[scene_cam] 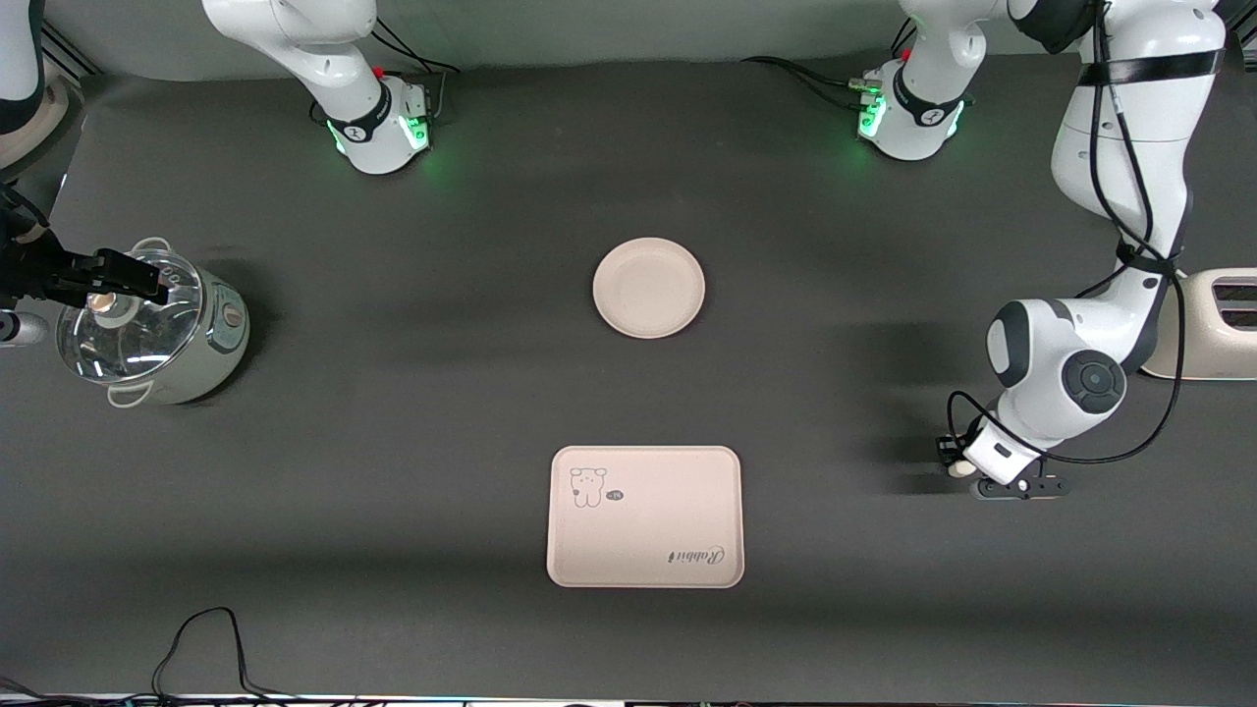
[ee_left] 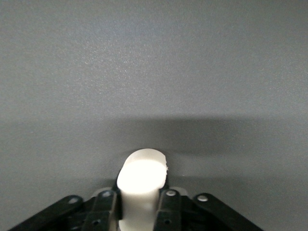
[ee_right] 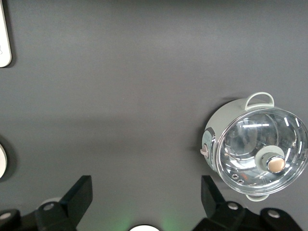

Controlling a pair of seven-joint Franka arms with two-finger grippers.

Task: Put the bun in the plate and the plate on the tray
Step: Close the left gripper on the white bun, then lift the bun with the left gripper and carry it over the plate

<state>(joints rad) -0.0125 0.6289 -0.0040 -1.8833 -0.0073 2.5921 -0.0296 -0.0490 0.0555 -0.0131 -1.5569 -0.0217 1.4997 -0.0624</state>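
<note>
The bun (ee_left: 142,173), a small cream-white lump, is clamped between the fingers of my left gripper (ee_left: 139,195). In the front view the left gripper (scene_cam: 967,473) is low over the bare mat at the left arm's end of the table, and the bun (scene_cam: 959,469) peeks out beside it. The round cream plate (scene_cam: 648,288) lies empty mid-table. The cream-pink tray (scene_cam: 645,516) with the bear drawing lies nearer to the front camera than the plate, also empty. My right gripper (scene_cam: 133,277) hangs over the pot, open and empty (ee_right: 147,185).
A pale green pot with a glass lid (scene_cam: 147,329) stands at the right arm's end and also shows in the right wrist view (ee_right: 255,147). A cream toaster (scene_cam: 1213,324) stands at the left arm's end. Cables (scene_cam: 206,638) lie at the table's front edge.
</note>
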